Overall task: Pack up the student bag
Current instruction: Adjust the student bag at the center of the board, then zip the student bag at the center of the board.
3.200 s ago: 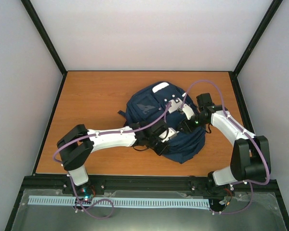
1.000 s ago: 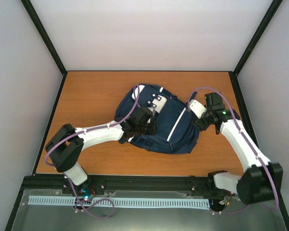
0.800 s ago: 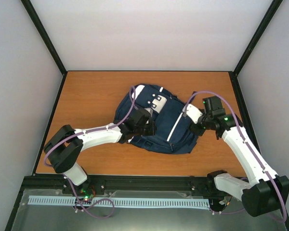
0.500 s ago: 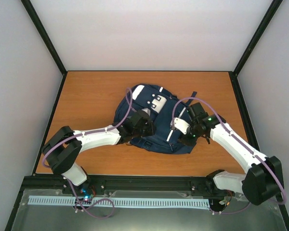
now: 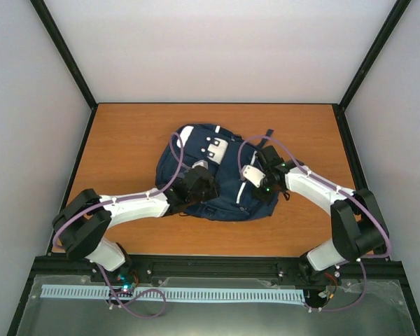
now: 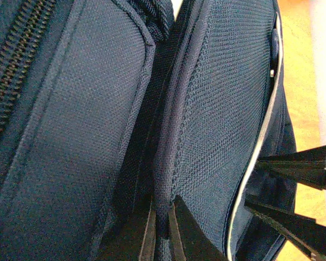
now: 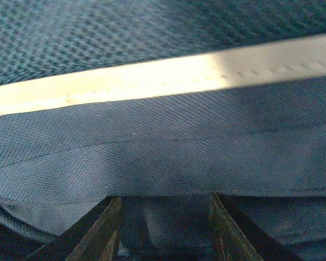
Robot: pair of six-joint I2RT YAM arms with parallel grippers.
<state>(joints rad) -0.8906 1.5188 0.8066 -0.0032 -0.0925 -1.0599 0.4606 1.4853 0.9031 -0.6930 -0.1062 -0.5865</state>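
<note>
Top view: light is even and diffuse, coming from above. Counter (image 5: 126,140) uniformly bright, no glare. Only a thin soft shadow rims the student bag (image 5: 220,199). Image mildly soft; frame posts splay toward the corners.

Left wrist view: weave crisp just ahead of the left gripper (image 6: 163,209). Orange strip far to its right is blown out.

Right wrist view: white stripe (image 7: 152,76) above the right gripper (image 7: 164,198) glares. Fabric around it soft, out of focus.

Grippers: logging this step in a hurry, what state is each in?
Left gripper: closed, pinching a seam of the student bag.
Right gripper: fingers apart against the student bag; grip cannot be told.
</note>
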